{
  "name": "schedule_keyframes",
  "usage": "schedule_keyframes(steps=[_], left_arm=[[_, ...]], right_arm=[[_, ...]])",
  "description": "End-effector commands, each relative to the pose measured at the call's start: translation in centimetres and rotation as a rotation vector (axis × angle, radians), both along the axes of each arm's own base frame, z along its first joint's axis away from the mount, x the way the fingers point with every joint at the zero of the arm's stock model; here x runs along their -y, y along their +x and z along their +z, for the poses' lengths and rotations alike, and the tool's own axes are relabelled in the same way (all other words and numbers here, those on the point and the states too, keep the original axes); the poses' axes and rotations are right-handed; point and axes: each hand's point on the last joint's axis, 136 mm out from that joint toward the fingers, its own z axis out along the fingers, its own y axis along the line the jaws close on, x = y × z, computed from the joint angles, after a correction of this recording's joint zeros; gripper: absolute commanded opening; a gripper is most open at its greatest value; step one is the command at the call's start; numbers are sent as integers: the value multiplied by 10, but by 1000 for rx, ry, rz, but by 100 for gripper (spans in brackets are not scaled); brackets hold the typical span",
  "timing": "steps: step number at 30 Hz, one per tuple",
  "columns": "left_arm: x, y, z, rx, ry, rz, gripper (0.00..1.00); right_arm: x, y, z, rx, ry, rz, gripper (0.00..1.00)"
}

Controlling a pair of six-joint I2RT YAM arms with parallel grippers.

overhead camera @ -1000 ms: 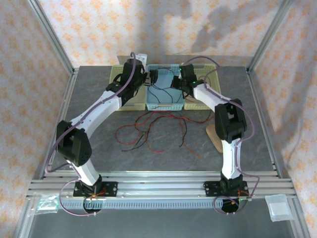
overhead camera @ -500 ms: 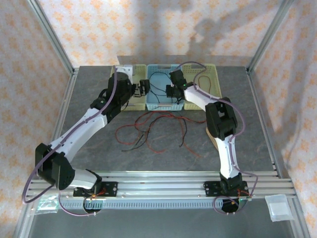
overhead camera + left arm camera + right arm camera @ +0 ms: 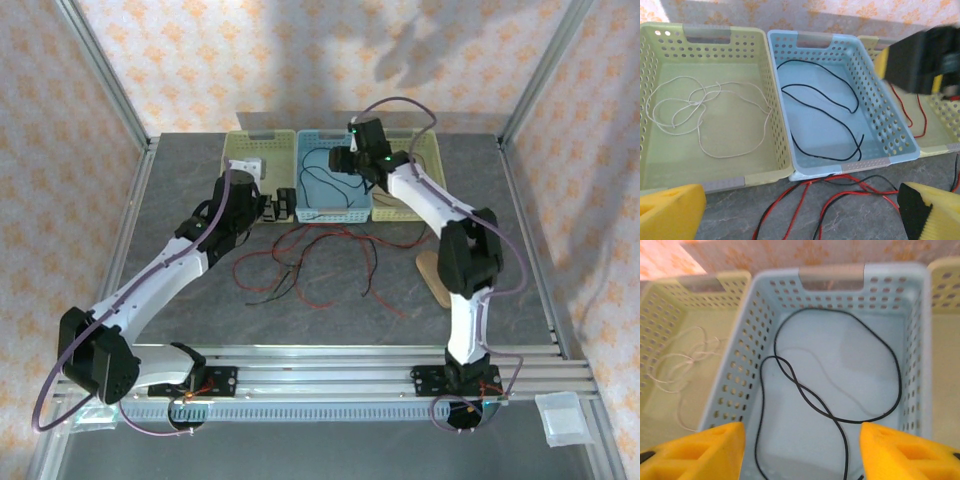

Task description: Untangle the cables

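Our left gripper and right gripper both gape empty. The black cable lies in the blue basket. Red cables tangle on the bench, light and floppy; we'd pinch a loose end.

No legible text or labels

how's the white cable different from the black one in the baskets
The white cable is pale and lies in the yellow-green basket; the black cable is dark and lies in the blue basket beside it. The white cable bunches in small overlapping loops; the black cable spreads in wide loops over its basket floor. Both are thin, slack, and alone in their baskets.
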Motion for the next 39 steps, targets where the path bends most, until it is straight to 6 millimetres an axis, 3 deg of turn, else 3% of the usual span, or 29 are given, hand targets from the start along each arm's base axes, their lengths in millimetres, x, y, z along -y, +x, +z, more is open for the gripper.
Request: schedule_keyframes(steps=[1,5,8,12,18,24,27,30,34,36,39], left_arm=[[5,-13,0,-5,0,-7,99],[32,-33,-7,-7,12,-45,99],[58,-45,-18,-35,-55,-89,100],[84,-54,-24,-14,-122,-107,99],[101,-57,-41,-30,-182,-103,99],[86,-64,-59,-58,-313,1,98],[67,-71,-77,-102,-308,70,83],[36,-82,-110,-192,-242,167,83],[-8,-93,-150,-321,-238,278,70],[-16,-93,-160,-365,-264,278,67],[-11,-83,-166,-405,-209,207,63]], right_arm=[[18,-15,36,62,17,-56,69],[46,-45,51,105,70,-160,71],[74,-79,47,112,88,-242,61],[93,-126,12,47,3,-201,60],[91,-184,-54,-144,-20,-122,55],[69,-209,-95,-230,-85,-15,48],[51,-209,-99,-231,-81,3,46],[36,-206,-97,-226,-45,-4,44],[28,-197,-85,-198,-25,-21,42],[25,-192,-74,-173,-14,-17,41],[23,-187,-54,-127,2,-10,41]])
